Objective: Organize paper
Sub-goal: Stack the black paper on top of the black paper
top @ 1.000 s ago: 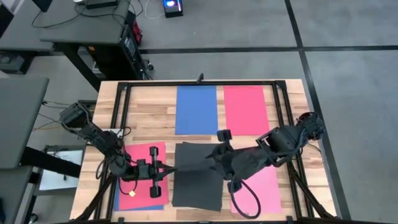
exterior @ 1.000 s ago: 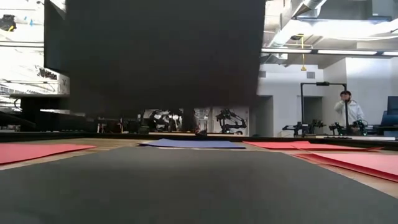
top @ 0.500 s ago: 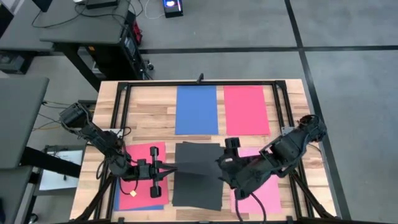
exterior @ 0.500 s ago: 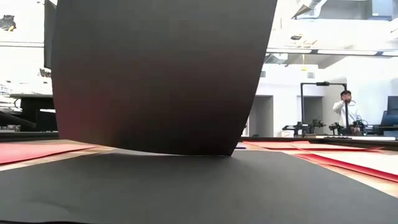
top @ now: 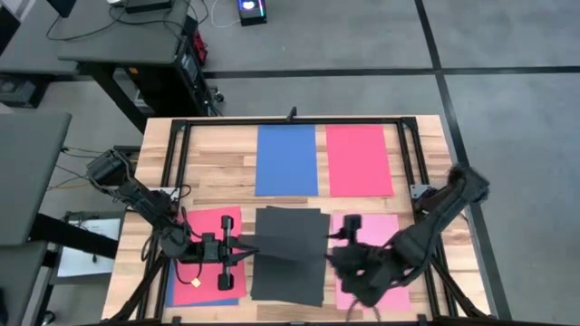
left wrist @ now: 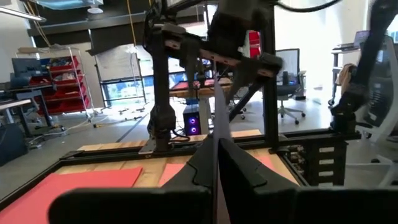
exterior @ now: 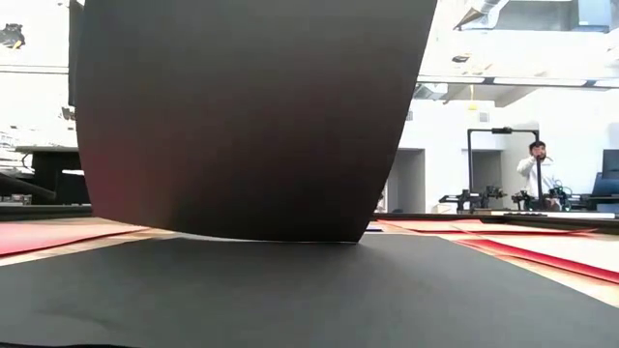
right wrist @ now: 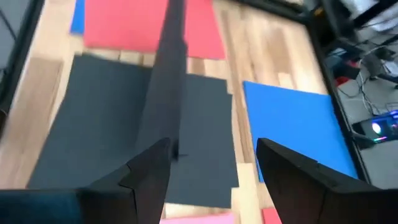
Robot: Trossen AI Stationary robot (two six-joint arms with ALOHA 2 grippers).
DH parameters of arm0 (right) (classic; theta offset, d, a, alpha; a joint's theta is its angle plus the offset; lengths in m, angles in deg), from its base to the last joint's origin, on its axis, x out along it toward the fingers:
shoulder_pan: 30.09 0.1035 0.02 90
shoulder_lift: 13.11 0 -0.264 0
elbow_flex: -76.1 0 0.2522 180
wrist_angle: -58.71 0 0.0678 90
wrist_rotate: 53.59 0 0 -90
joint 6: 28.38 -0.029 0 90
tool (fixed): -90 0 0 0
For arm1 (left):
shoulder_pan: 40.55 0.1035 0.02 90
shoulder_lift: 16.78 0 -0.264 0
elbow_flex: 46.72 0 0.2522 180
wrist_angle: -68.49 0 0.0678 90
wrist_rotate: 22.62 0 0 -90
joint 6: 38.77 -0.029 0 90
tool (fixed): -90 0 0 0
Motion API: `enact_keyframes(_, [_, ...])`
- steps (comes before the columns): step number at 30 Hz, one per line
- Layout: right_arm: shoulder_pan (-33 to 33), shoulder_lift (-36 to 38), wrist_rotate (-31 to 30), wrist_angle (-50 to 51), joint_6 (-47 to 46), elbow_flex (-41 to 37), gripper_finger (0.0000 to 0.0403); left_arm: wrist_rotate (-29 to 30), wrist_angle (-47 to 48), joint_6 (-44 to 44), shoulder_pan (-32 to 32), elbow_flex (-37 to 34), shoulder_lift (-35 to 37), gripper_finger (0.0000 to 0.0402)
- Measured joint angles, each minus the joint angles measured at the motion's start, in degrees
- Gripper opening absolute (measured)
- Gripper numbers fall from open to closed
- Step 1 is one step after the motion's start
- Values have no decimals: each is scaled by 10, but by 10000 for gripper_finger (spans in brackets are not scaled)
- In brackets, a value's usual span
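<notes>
Left gripper (top: pixel 243 251) jaws clamped on a raised thin black paper sheet (exterior: pixel 251 116) over the flat black stack (top: pixel 288 267) mid-counter, right gripper (right wrist: pixel 211 163) jaws apart, empty, above pink sheet (top: pixel 372 231)

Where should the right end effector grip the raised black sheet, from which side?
Raised black sheet: free right edge, from the right. The left end effector pinches the opposite edge, and it stands curled above the black stack, exposing that edge.

Paper: blue sheet (top: pixel 286 159), red sheet (top: pixel 358 159), pink sheet (top: pixel 379 231), black sheets (top: pixel 288 258). Bench (top: pixel 217 163): light wood grain.
</notes>
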Motion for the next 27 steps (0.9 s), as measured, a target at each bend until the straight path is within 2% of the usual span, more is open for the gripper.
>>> enact_keyframes(5, [39,151,-70,-115,-68,-189,224,-2,5,3,2,0,0,0])
enact_keyframes(7, [55,212,-90,-192,-90,-282,224,-2,5,4,5,0,0,0])
enact_keyframes(11, [65,278,-77,-463,-65,-479,224,-2,5,5,9,0,0,0])
enact_keyframes(15, [55,254,-39,-759,14,-624,224,-2,5,10,11,0,0,0])
enact_keyframes(18, [43,214,-39,-900,48,-668,229,-2,8,19,11,0,0,0])
enact_keyframes(21, [22,161,-21,-984,73,-671,237,-1,10,20,11,0,0,0])
enact_keyframes(24, [-6,108,27,-1056,100,-656,245,-1,10,20,11,0,0,0])
enact_keyframes(27, [-32,68,61,-1083,114,-630,249,-1,10,20,11,0,0,0])
